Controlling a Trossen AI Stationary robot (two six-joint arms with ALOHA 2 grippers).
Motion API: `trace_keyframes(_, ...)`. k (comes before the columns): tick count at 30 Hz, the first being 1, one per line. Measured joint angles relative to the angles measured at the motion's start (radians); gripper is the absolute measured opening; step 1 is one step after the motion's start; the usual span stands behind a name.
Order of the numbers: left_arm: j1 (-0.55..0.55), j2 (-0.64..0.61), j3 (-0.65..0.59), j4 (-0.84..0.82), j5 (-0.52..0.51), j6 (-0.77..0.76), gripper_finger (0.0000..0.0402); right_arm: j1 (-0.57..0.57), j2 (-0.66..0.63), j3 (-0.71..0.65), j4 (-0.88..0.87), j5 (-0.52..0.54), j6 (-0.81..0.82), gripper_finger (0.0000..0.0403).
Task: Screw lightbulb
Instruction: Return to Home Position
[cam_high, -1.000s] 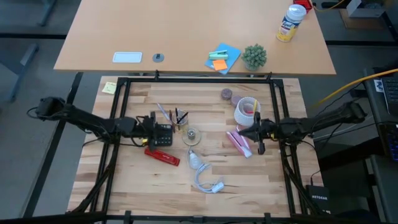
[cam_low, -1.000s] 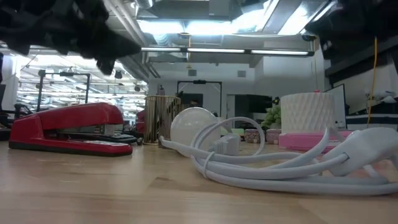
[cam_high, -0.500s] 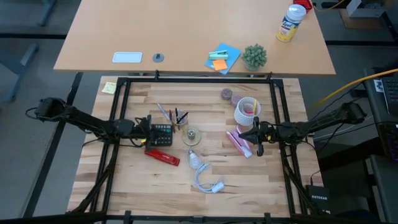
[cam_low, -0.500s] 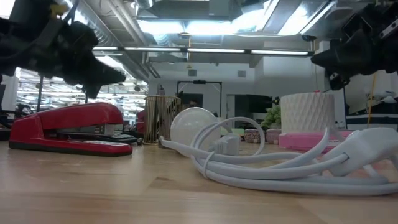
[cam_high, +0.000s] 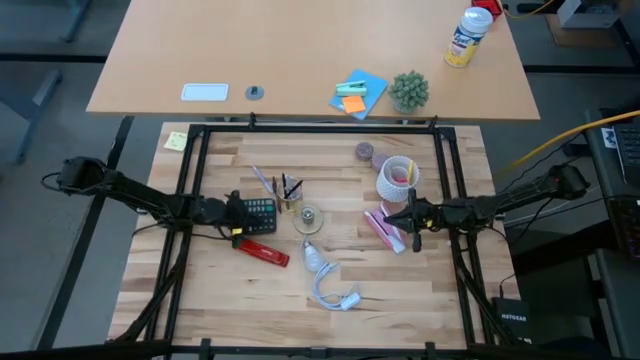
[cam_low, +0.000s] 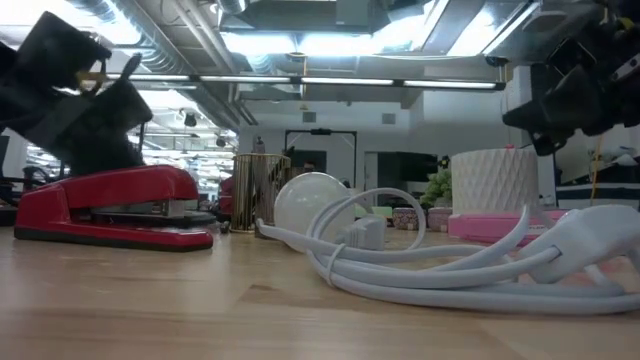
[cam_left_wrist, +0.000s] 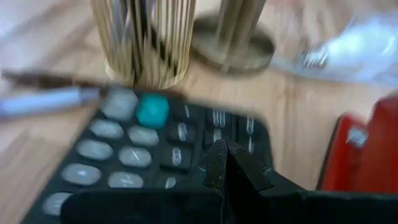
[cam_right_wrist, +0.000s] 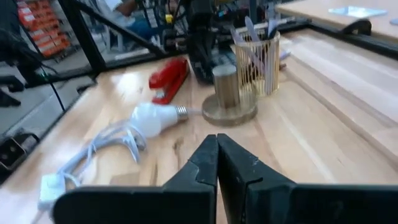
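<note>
High view is showing the left arm reaching in from the left side of the desk (cam_high: 230, 300), its left gripper (cam_high: 240, 212) hanging over the near edge of a dark calculator (cam_high: 263, 213). In the left wrist view its fingers are pressing together with nothing between them, and the calculator's keys are lying right under them. A red stapler (cam_high: 262, 251) is lying just in front of the calculator, tilted across the boards. Next along, a gold wire pen holder (cam_high: 288, 198) is standing with pens in it, and the gold lamp (cam_high: 309, 219) is standing just beside it with its socket bare. The lightbulb (cam_high: 313, 258) is lying on its side on the desk close in front of the lamp, its silvery screw end pointing toward the lamp base, as the right wrist view is showing. A looped white cable (cam_high: 330, 290) is resting just beside the bulb, trailing toward the front edge. Further right, a pink pack (cam_high: 384, 231) is lying flat and a white cup (cam_high: 396, 178) is standing behind it. The right gripper (cam_high: 392, 213) is hovering above the desk between those two, its fingers closing on each other and carrying nothing.
</note>
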Motion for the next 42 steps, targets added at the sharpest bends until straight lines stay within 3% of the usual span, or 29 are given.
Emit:
trace_keyframes(6,0.0,-0.002,0.0,-0.103,-0.003,0.02,0.0,0.0,0.0,-0.001,-0.057,0.0,0.0,0.0008)
trace_keyframes(14,0.0,-0.028,0.0,-0.12,-0.002,0.023,0.0,0.0,0.0,-0.002,-0.094,0.0,0.0,0.0008)
trace_keyframes(30,0.0,-0.447,0.0,-0.179,0.001,0.023,0.0,0.0,-0.25,-0.002,-0.241,0.0,0.0,0.0008)
trace_keyframes(42,0.0,-0.604,0.0,-0.179,0.0,0.023,0.0,0.0,-0.432,-0.002,-0.24,0.0,0.0,0.0008)
